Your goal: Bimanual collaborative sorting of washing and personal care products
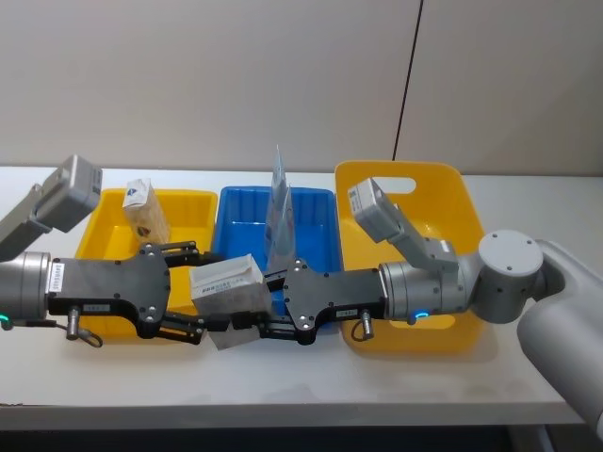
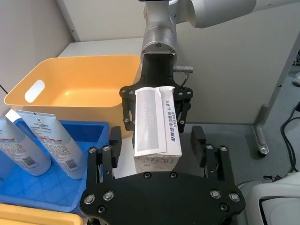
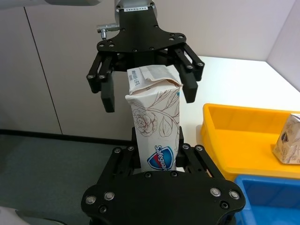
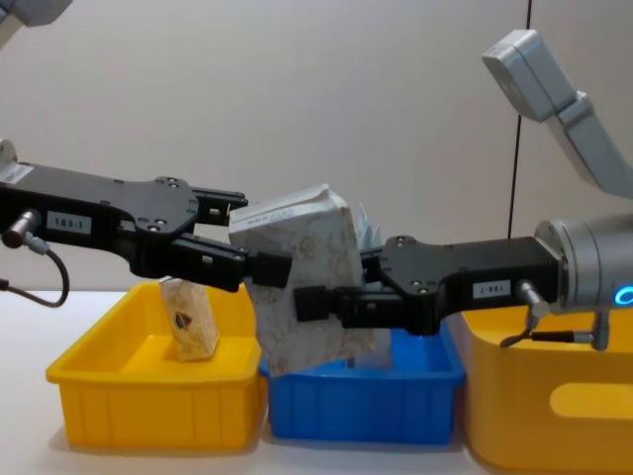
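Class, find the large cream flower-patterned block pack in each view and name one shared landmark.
Head view: large cream flower-patterned block pack low centre-left, between left gripper and right gripper.
Left wrist view: pack at centre.
Right wrist view: pack at centre.
Chest view: pack at centre, tilted.
Shared landmark: blue plastic bin.

Head looks down, chest side-on; wrists closely share cream pack [image 2: 157,126]

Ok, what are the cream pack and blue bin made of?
The cream pack, gripped by the right gripper, left gripper open around it, looks like matte printed paper: creased folded end. The blue bin looks like moulded plastic: glossy, rigid rim.
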Robot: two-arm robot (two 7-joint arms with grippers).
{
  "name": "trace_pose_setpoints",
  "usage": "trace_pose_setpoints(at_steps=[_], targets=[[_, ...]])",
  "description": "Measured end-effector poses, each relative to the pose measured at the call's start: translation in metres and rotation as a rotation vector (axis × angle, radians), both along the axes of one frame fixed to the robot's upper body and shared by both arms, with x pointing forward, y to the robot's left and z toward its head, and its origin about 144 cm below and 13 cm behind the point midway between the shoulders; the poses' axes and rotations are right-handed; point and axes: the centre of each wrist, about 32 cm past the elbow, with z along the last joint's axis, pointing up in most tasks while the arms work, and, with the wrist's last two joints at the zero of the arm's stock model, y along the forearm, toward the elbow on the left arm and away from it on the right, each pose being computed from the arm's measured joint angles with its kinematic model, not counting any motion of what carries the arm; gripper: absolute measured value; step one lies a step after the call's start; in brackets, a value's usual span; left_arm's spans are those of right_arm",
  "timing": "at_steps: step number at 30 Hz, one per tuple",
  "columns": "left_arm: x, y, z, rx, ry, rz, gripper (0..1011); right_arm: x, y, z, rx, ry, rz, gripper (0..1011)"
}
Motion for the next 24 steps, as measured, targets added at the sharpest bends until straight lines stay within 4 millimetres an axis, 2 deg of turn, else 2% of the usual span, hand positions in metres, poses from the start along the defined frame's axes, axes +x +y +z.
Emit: trace_pose_setpoints(at_steps=[5, 16, 24], targets=[[0.000, 0.000, 0.000, 0.000, 0.000, 0.000, 999, 0.000, 0.000, 0.000, 0.000, 0.001, -0.001, 337], [0.000, 0.000, 0.000, 0.000, 0.000, 0.000, 1001, -0.004, -0.008, 0.004, 0.008, 0.007, -0.018, 337], [0.000, 0.000, 0.000, 0.000, 0.000, 0.000, 1001, -0.012, -0.022, 0.011, 0.017, 0.000, -0.056, 337]])
